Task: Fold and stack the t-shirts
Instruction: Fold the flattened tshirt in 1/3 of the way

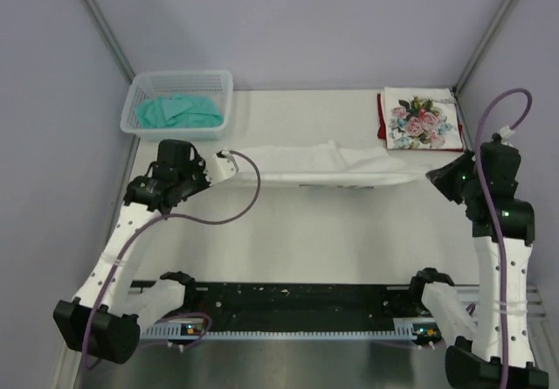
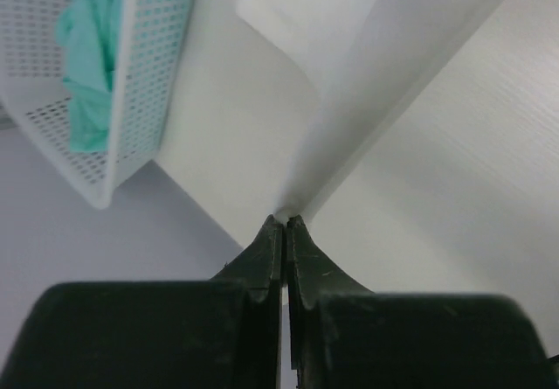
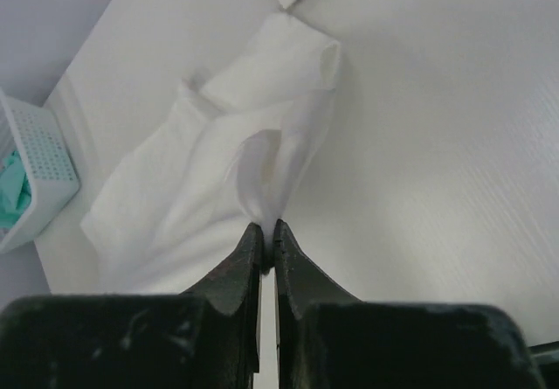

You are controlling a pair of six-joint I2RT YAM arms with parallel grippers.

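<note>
Left end effector (image 2: 286,224), right end effector (image 3: 268,226) — jaws closed

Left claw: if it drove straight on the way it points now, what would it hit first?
The white t-shirt it is shut on: the cloth runs straight ahead from the left claw. The mesh basket sits off to one side of that line; depth beyond is unclear.

Table (image 1: 306,240) lies open before the stretched white shirt (image 1: 297,163); basket (image 1: 175,132) (back left) blocks that corner.
</note>
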